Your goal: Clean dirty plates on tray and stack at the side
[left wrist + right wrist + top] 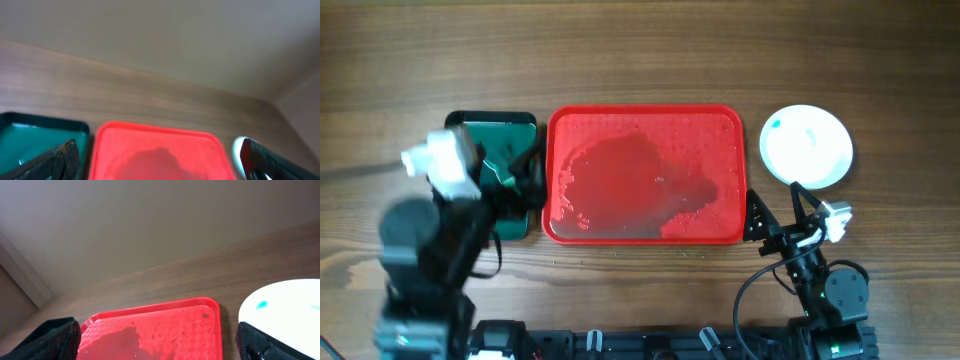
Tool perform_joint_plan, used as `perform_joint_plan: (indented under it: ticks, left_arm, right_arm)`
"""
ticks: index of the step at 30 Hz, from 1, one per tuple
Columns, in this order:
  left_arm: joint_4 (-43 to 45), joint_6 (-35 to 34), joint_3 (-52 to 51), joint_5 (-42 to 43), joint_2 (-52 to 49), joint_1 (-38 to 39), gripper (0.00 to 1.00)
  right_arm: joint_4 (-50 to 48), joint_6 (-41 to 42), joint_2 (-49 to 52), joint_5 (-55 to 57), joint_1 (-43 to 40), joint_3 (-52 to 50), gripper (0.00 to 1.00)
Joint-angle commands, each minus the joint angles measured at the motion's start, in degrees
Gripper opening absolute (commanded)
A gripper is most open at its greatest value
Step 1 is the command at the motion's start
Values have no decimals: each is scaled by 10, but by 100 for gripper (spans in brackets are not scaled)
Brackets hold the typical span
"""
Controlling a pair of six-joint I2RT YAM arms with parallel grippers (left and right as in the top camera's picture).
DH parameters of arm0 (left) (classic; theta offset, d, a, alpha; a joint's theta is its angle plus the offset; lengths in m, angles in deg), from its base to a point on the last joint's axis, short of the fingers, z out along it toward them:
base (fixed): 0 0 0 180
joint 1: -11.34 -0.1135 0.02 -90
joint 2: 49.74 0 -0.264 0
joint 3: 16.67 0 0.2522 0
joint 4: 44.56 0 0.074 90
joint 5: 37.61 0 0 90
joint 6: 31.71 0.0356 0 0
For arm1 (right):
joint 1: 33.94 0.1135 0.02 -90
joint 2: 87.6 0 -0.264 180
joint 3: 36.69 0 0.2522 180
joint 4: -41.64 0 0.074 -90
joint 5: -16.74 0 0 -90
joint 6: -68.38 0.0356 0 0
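Wet red tray, white plate beside it
Plate flat off tray's right end, aqua spot near rim.

A wet red tray is seen at 6 o'clock, a darker pool on it. A white plate bearing a teal smear is seen at 4 o'clock, apart from the tray. Black fingers are spread wide at 7 and 5 o'clock.

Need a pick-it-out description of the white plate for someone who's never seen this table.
Find the large red tray in the middle of the wooden table. Just off its right short edge, on bare wood, lies the white plate. It is the only round, white item in view, with a small teal smudge near its tray-side edge. The dark green tray on the opposite side is rectangular.
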Motion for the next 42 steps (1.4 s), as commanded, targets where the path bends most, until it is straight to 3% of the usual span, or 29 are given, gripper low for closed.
perform_joint_plan:
  ticks: [1,5,11,18,42]
  left_arm:
    - [87,26,-167,-19,118,-24,100]
    - [183,38,-299,-19,223,-33,100]
    - [246,88,-389,-19,291,-33,100]
    - [243,161,-416,-19,332,-33,100]
    - [235,162,-457,-21,340,-31,100]
  right_arm:
    - [-2,5,-5,-3,-2,-1,100]
    - [-2,5,-5,-3,-2,-1,100]
    - [-2,5,-5,-3,-2,-1,100]
    - [-2,5,-5,-3,-2,-1,100]
    - [-2,5,-5,-3,-2,-1,100]
